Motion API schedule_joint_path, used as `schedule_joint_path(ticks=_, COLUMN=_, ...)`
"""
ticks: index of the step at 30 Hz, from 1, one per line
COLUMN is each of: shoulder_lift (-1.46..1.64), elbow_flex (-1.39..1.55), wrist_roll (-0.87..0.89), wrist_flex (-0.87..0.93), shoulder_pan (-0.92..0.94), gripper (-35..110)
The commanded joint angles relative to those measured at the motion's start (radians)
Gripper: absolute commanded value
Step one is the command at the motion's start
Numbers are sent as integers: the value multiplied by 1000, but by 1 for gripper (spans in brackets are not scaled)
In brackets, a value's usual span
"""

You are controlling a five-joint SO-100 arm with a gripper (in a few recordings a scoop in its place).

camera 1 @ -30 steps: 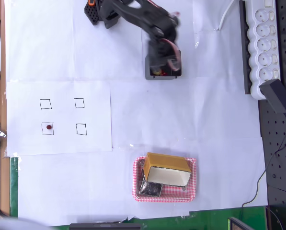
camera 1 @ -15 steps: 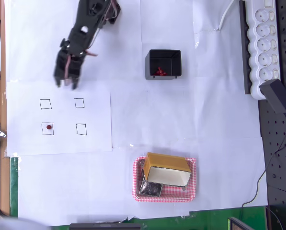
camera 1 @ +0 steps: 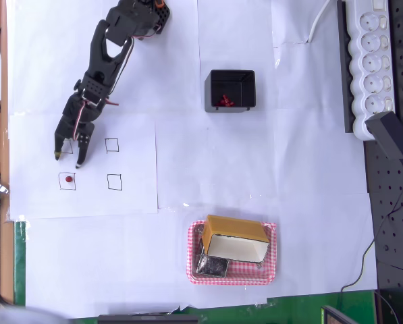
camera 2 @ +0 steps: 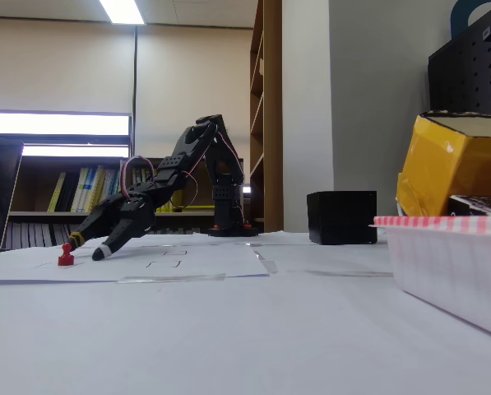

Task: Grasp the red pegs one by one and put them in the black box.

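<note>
Now the arm is going for the last tiny dark-red round peg (camera 1: 68, 179), which sits in a small drawn square near the left edge of the white paper sheet (camera 1: 133, 202) on the table. The black two-finger gripper (camera 1: 69, 157) hangs just above and beside it, with its two fingers spread apart and nothing between them. In the fixed view the fingertips are low, close to the paper, near the peg (camera 2: 65, 257) but not touching it. Next, I think, the fingers need to go down around the peg and squeeze (it is very small, so the aim must be good). Over to the right, near the top edge, stands the small square black plastic box (camera 1: 230, 90), with red pegs already inside.
</note>
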Motion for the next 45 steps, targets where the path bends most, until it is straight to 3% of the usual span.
schedule_joint_path(ticks=1, shoulder_lift=52, elbow_flex=92, wrist_roll=-21, wrist_flex=-29, shoulder_pan=-17, gripper=20)
schedule_joint_path(ticks=20, shoulder_lift=183, elbow_flex=209, wrist_roll=-60, wrist_flex=-160, shoulder_pan=-67, gripper=20)
schedule_joint_path(ticks=28, shoulder_lift=235, elbow_flex=238, wrist_roll=-212, wrist_flex=-244, shoulder_pan=-58, gripper=20)
schedule_joint_path(ticks=45, shoulder_lift=224, elbow_flex=250, wrist_roll=-278, wrist_flex=-124, shoulder_pan=-84, gripper=20)
